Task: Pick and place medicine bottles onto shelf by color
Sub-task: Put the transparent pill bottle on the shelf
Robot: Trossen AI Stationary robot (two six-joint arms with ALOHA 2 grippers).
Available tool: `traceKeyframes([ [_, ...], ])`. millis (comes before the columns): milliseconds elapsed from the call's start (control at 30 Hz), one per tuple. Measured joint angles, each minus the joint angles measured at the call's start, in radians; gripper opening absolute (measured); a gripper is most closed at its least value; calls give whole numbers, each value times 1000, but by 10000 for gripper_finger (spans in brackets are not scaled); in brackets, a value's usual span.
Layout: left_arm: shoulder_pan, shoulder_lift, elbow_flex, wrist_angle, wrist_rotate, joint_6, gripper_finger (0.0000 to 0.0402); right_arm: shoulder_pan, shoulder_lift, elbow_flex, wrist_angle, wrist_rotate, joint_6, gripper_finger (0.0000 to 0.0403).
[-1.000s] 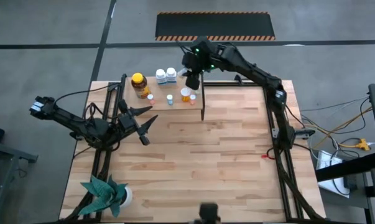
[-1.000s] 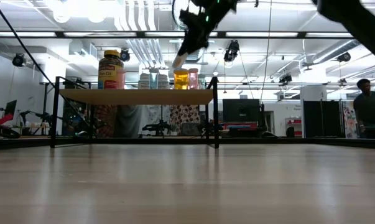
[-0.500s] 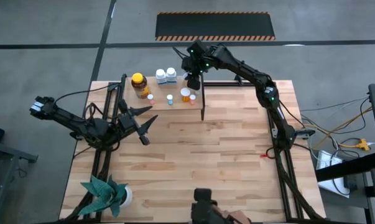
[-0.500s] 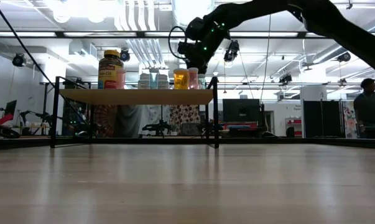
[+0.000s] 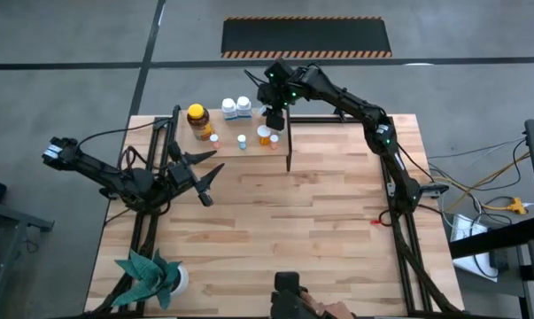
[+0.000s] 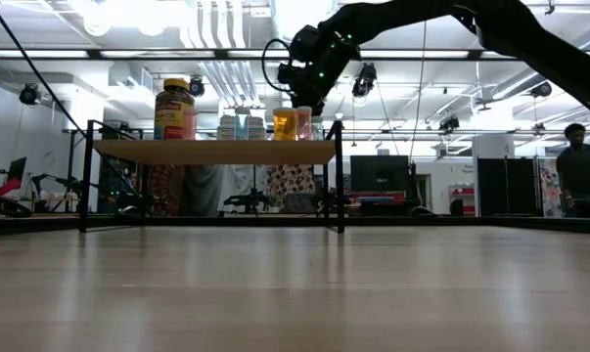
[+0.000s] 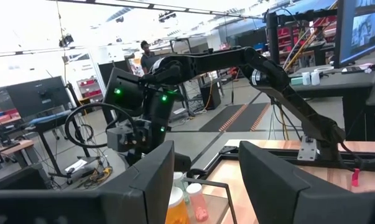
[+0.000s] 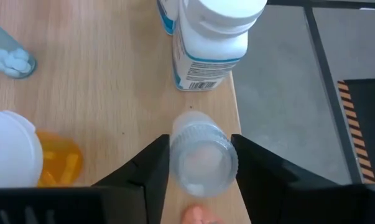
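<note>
Right hand (image 8: 199, 163) over shelf (image 5: 227, 142), upper centre of high view; fingers straddle small clear vial (image 8: 201, 160), barely apart from it, grip uncertain. Likely light, rigid, slick plastic, tippy: take at sides, mid-body. Left hand (image 5: 206, 175) idle centre-left, fingers parted, empty.

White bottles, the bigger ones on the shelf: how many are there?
2. They stand side by side at the shelf's far edge: one white bottle nearer the amber jar, the other nearer the right gripper. The arm may hide more.
</note>
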Motion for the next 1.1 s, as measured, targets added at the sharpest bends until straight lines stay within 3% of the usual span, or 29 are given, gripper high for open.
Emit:
traceKeyframes([
  [500,0,2,0,18,3,18,164,2,-23,0,12,-1,11,243],
  [1100,0,2,-2,14,3,24,164,6,-64,-6,-79,8,-3,235],
])
